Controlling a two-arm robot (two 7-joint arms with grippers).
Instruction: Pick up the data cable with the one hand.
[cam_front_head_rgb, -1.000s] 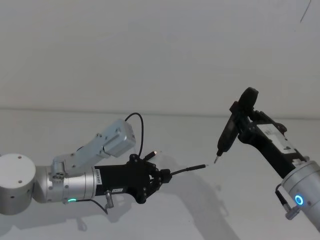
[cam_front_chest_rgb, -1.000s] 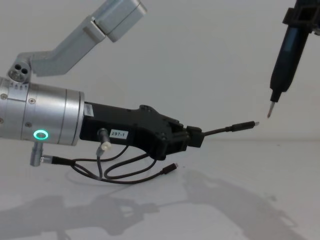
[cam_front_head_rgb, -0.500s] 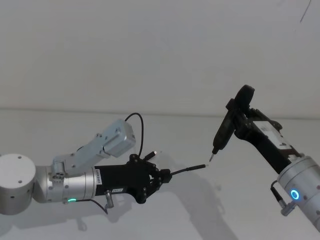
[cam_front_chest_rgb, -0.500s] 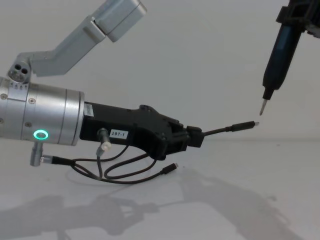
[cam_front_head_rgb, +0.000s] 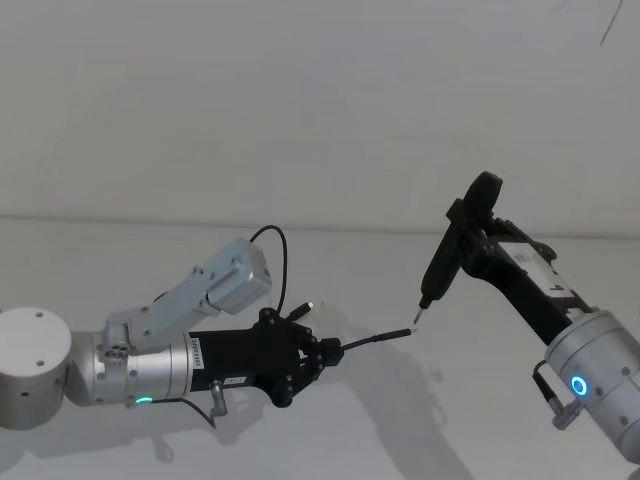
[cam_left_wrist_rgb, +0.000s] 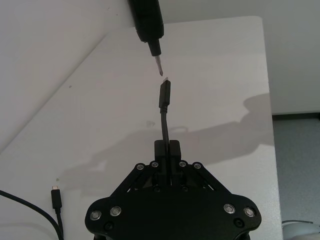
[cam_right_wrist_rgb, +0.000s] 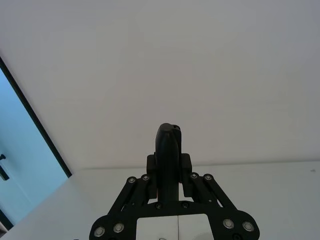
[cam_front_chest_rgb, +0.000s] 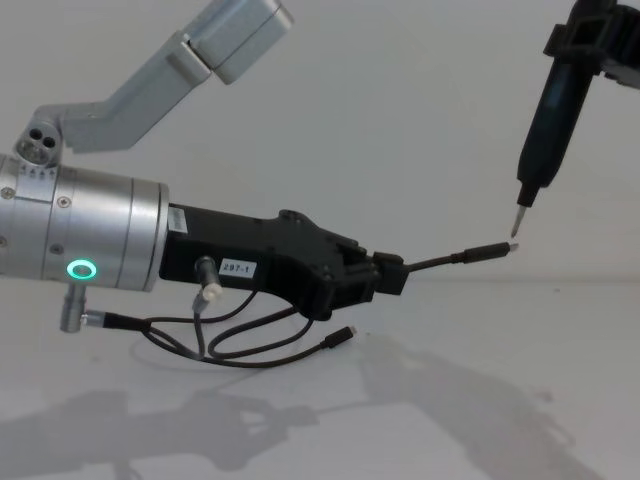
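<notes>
The left gripper (cam_front_head_rgb: 333, 351) was clamped on the data cable (cam_front_head_rgb: 378, 339). The cable's plug end stuck straight out along the gripper's axis, rightward above the table (cam_front_head_rgb: 420, 425). There the right gripper (cam_front_head_rgb: 476, 238) held a pen-like tool (cam_front_head_rgb: 440, 272), its tip just beside the plug.

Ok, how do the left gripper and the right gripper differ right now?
The left gripper is shut on the data cable; the right gripper is shut on a black pen-like tool whose tip points down at the cable's plug. The left gripper lies low and nearly level; the right gripper is raised and tilted. The left wrist shows a green ring, the right a blue ring. Both are black grippers on silver wrists.
</notes>
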